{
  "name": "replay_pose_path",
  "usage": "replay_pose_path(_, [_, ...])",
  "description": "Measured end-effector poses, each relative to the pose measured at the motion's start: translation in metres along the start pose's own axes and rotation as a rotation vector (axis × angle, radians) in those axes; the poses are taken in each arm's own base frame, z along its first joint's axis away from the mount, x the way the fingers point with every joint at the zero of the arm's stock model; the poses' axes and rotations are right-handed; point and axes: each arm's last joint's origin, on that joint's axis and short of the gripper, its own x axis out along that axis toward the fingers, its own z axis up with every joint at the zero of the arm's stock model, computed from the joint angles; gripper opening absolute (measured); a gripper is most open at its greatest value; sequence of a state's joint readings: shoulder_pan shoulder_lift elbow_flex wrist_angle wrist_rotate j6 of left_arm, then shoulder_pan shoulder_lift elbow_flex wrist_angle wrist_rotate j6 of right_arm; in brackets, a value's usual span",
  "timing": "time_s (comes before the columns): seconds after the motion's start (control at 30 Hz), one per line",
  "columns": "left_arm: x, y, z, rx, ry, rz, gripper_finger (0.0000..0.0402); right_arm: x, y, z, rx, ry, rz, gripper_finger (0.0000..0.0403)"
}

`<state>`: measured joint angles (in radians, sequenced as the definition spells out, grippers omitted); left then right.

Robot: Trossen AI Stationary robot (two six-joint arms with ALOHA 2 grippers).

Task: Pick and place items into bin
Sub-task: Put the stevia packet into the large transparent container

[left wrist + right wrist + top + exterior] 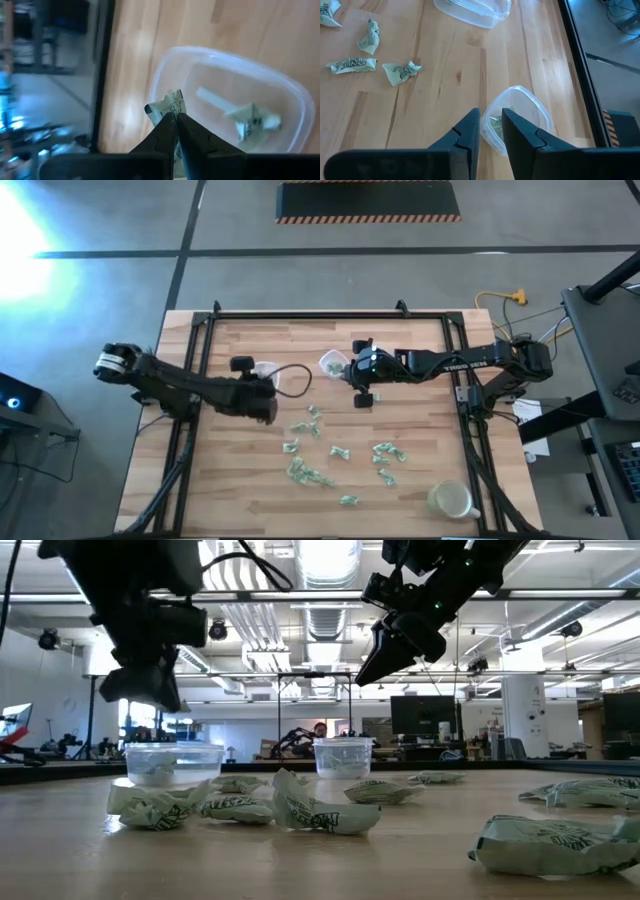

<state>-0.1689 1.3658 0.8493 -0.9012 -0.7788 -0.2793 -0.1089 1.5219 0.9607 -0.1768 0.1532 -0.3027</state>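
Note:
Several pale green-and-white wrapped pieces [335,452] lie scattered on the wooden table. My left gripper [175,117] is shut on one wrapped piece [167,104] and hovers above a clear container [295,100] that holds one piece [252,120]. In the high view this gripper [264,384] sits by that container [268,368]. My right gripper [491,119] is open and hangs over a smaller clear container [532,102] with a green piece [495,121] inside. The high view shows it [347,370] beside that container [331,363]. My left gripper pinches the wrapped piece between its two fingertips [187,125], holding it by its lower crinkled end [170,113]. The piece sticks out past the fingertips, lifted clear above the container.
A third clear container [450,500] stands near the table's near right corner. Loose pieces [402,70] lie beside the right gripper's container, and the left one [475,10] shows beyond it. A black frame rail [330,315] borders the far edge. Cables [295,380] trail near the left gripper.

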Motion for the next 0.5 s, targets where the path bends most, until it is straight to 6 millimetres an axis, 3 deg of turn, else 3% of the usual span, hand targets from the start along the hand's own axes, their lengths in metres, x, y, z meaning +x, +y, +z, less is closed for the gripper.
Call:
replay_pose_path(0.13, [0.008, 0.014, 0.005, 0.000, -0.062, -0.049, 0.0005, 0.000, 0.000, -0.001, 0.005, 0.002, 0.001, 0.0069])
replay_pose_path(0.27, [0.019, 0.023, -0.002, -0.027, -0.044, -0.117, 0.0005, 0.000, 0.001, -0.002, 0.006, 0.006, 0.002, 0.0073])
replay_pose_path(0.5, [0.027, 0.020, -0.008, -0.038, -0.029, -0.123, 0.0005, 0.001, 0.001, -0.003, 0.005, 0.009, 0.003, 0.0071])
